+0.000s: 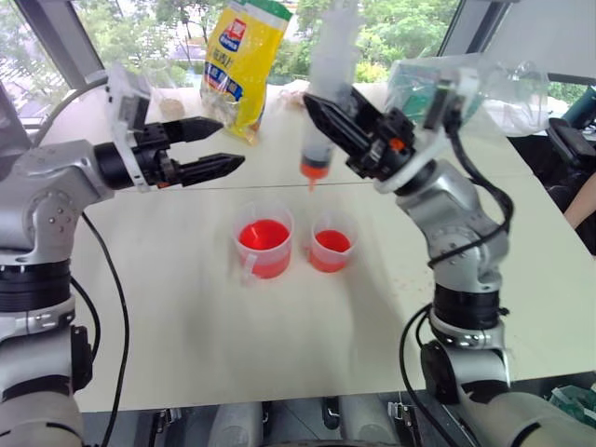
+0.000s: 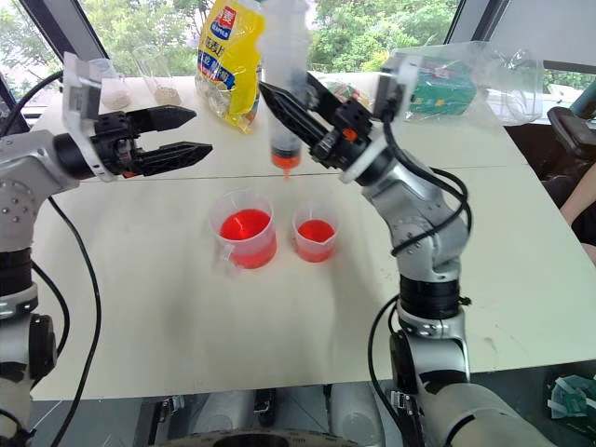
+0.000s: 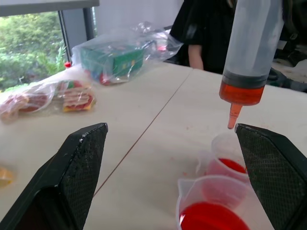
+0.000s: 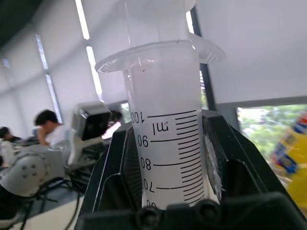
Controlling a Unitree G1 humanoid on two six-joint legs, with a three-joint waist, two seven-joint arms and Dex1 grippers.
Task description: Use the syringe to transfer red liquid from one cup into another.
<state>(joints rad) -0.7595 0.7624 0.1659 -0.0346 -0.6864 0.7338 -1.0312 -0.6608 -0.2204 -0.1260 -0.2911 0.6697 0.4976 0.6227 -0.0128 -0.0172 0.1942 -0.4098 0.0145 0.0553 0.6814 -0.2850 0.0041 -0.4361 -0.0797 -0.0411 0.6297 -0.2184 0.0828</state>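
Note:
The syringe (image 1: pixel 326 102) stands upright with my right gripper (image 1: pixel 321 107) shut on its barrel; the scale marks show between the fingers in the right wrist view (image 4: pixel 168 143). A little red liquid (image 3: pixel 242 93) sits at its lower end, and the tip hangs well above the cups, nearer the smaller one. The larger cup (image 1: pixel 264 244), with a side handle, and the smaller cup (image 1: pixel 332 247) stand side by side on the table, both holding red liquid. My left gripper (image 1: pixel 231 142) is open and empty, level, to the left of the syringe and above the table.
A yellow bag (image 1: pixel 242 65) stands at the back of the white table (image 1: pixel 186 317). A clear bag holding a green box (image 3: pixel 112 57) lies at the back right, with snack packets (image 3: pixel 48 98) near it. A person (image 3: pixel 206 28) sits beyond the table's right side.

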